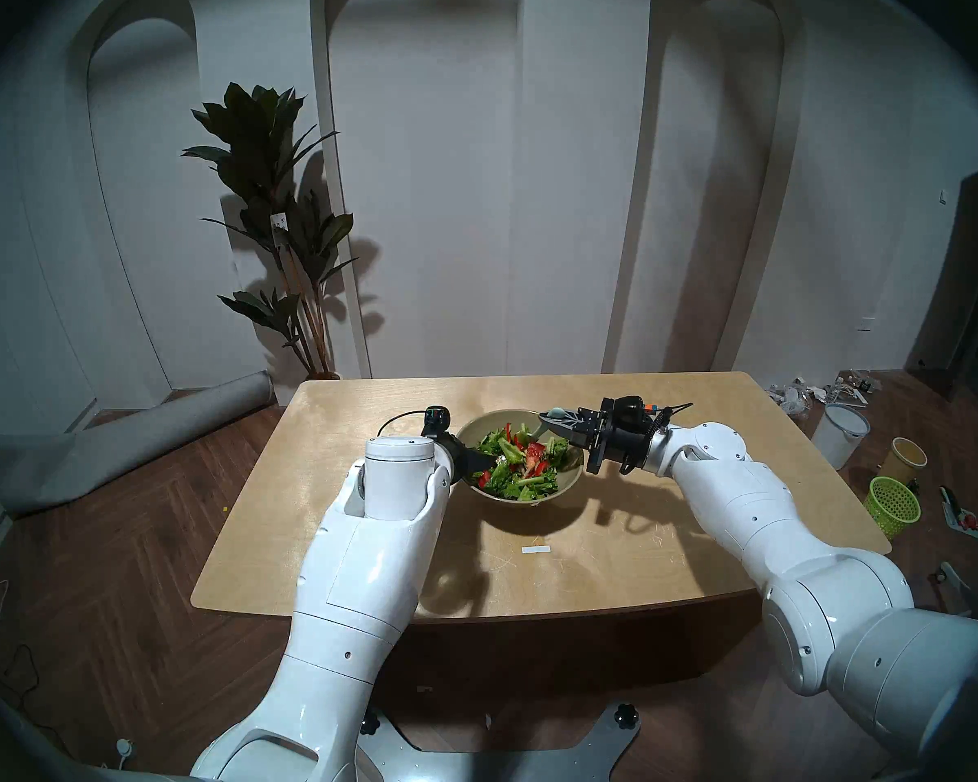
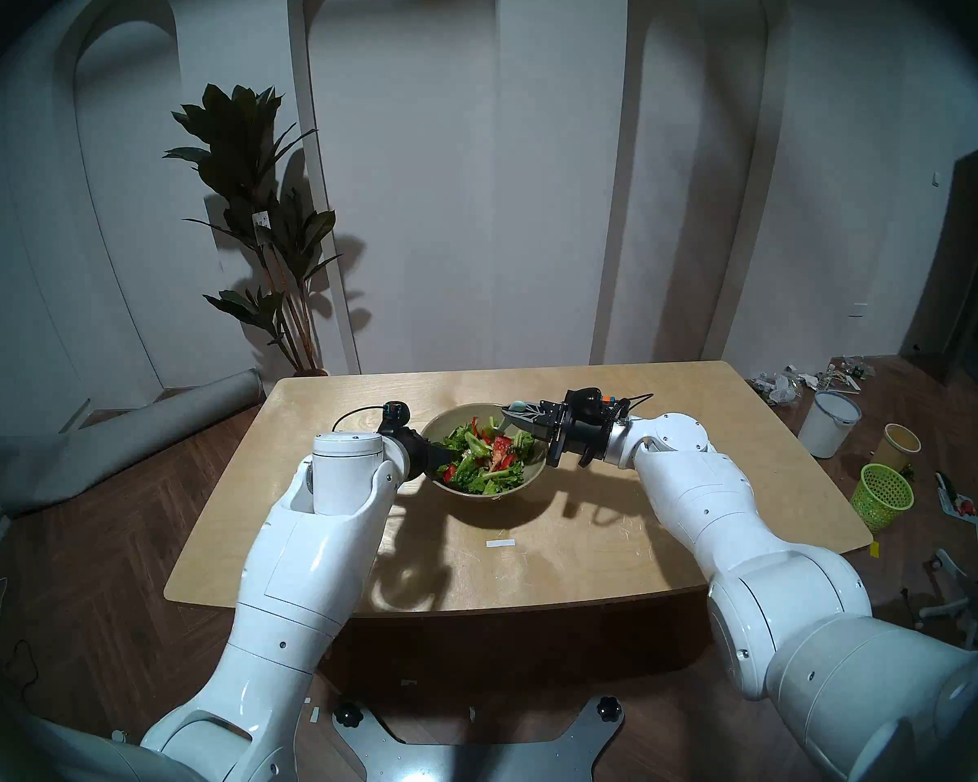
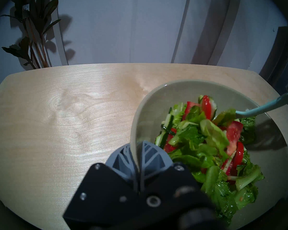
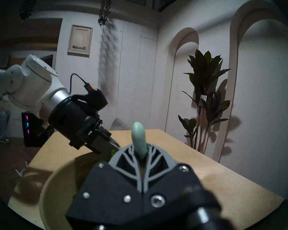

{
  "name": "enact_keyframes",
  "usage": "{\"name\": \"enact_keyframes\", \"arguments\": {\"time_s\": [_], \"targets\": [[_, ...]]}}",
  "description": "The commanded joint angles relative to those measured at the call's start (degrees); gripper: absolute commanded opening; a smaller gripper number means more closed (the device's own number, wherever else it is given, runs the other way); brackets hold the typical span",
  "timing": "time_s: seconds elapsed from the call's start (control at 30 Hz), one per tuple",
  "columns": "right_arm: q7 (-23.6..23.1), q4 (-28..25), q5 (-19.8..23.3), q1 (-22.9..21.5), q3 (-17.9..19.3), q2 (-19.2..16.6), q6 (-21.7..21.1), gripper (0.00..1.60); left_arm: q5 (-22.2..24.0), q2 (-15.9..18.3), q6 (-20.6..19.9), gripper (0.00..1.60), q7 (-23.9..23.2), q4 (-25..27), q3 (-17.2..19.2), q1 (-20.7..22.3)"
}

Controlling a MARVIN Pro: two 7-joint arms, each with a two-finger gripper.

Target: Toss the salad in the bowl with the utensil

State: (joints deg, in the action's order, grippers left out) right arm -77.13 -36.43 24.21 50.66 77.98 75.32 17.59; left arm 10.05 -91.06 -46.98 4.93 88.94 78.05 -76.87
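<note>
Now the right gripper (image 1: 554, 425), clamped on the fork (image 3: 263, 108), angles its tines lower-left into the salad (image 1: 518, 462), while the left gripper (image 3: 136, 156) pinches the bowl (image 1: 571, 476) rim.

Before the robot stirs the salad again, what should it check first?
1. Left gripper pinching the bowl rim: ok, fingers shut on the wall.
2. Right gripper holding the fork: ok, shut on the handle.
3. Fork's tip in the salad: ok, its end is among the leaves.
4. Bowl flat on the table: cannot tell; it looks tipped.
5. Salad all inside the bowl: ok, none spilled on the table.
</note>
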Motion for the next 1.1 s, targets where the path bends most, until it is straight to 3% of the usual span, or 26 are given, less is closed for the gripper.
{"name": "enact_keyframes", "arguments": {"time_s": [0.0, 0.13, 0.33, 0.7, 0.87, 1.07], "targets": [[-3.06, -3.46, 4.37, 1.72, 0.82, 2.05, -6.86, 0.00, -0.02, -0.11, -0.08, 0.00, -0.07, 0.43, -0.14, 0.60], [-3.41, -8.04, 5.50, 4.62, 1.39, 1.13, -11.30, 0.00, -0.02, -0.11, -0.10, 0.00, -0.07, 0.43, -0.14, 0.60], [-3.30, -12.27, 6.12, 7.08, 2.93, -0.74, -13.41, 0.00, -0.02, -0.11, -0.09, 0.00, -0.07, 0.43, -0.14, 0.60], [-0.02, -20.62, 5.15, 9.86, 7.66, -6.17, -11.06, 0.00, -0.02, -0.12, -0.02, 0.00, -0.06, 0.41, -0.13, 0.58], [3.16, -19.06, 3.75, 7.52, 8.46, -5.84, -9.37, 0.00, -0.02, -0.11, -0.04, 0.00, -0.07, 0.42, -0.13, 0.58], [5.59, -10.86, -1.09, 2.25, 5.78, -4.41, -6.03, 0.00, -0.02, -0.11, -0.08, 0.00, -0.07, 0.42, -0.14, 0.59]]}}
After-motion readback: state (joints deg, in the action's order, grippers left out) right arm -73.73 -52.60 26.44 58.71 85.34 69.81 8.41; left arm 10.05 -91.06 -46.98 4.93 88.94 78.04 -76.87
